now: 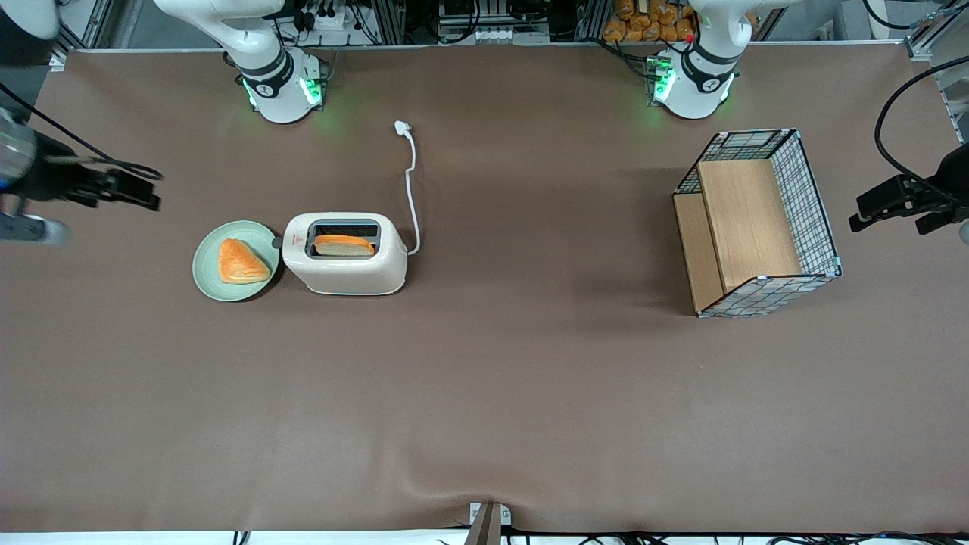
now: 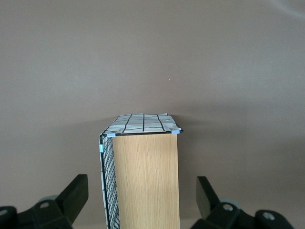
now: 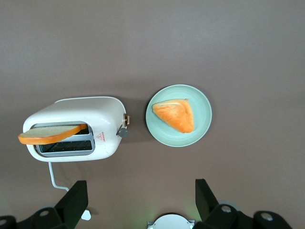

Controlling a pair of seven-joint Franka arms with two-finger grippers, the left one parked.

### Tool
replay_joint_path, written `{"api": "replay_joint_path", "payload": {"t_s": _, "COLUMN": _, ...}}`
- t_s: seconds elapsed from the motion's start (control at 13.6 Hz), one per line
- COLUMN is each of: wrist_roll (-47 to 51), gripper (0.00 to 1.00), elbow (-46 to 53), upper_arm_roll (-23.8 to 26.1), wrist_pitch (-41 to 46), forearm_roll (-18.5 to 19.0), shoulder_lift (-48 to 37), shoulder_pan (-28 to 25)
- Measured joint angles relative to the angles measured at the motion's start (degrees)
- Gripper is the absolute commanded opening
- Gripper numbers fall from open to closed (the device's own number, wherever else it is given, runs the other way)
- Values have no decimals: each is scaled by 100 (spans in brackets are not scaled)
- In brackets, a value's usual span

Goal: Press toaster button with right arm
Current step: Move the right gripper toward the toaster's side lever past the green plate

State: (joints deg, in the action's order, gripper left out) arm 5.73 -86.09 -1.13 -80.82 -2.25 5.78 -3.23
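toaster [image 1: 346, 261] set on tabletop [image 1: 484, 393], beside plate [image 1: 216, 278] | button [image 3: 123, 132] faced toward plate, unpressed | gripper [image 3: 140, 200] held spread, empty, high above, so the button can be sighted

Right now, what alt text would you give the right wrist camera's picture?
A cream toaster with a bread slice sticking out of its slot, its grey button facing a green plate holding a pastry; the open gripper hovers above the brown table.

Brown table [image 1: 530, 393], toaster [image 1: 348, 265], green plate [image 1: 208, 265], wire basket [image 1: 810, 189], end effector [image 1: 140, 193] above
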Motion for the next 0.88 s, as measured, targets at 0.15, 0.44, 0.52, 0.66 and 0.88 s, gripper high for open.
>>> {"api": "replay_joint_path", "payload": {"t_s": 0.15, "wrist_roll": 0, "gripper": 100, "elbow": 4, "upper_arm_roll": 4, "wrist_pitch": 13, "forearm_roll": 0, "shoulder_lift": 151, "shoulder_pan": -111}}
{"api": "replay_joint_path", "payload": {"t_s": 0.44, "wrist_roll": 0, "gripper": 100, "elbow": 4, "upper_arm_roll": -18, "wrist_pitch": 283, "forearm_roll": 0, "shoulder_lift": 352, "shoulder_pan": -146}}
{"api": "replay_joint_path", "payload": {"t_s": 0.52, "wrist_roll": 0, "gripper": 100, "elbow": -3, "upper_arm_roll": -16, "wrist_pitch": 328, "forearm_roll": -2, "shoulder_lift": 377, "shoulder_pan": -147}}
{"api": "replay_joint_path", "payload": {"t_s": 0.66, "wrist_roll": -1, "gripper": 100, "elbow": -106, "upper_arm_roll": -1, "wrist_pitch": 437, "forearm_roll": -66, "shoulder_lift": 405, "shoulder_pan": -154}}
{"api": "replay_joint_path", "payload": {"t_s": 0.88, "wrist_roll": -3, "gripper": 100, "elbow": -389, "upper_arm_roll": 4, "wrist_pitch": 461, "forearm_roll": -344, "shoulder_lift": 417, "shoulder_pan": -167}}
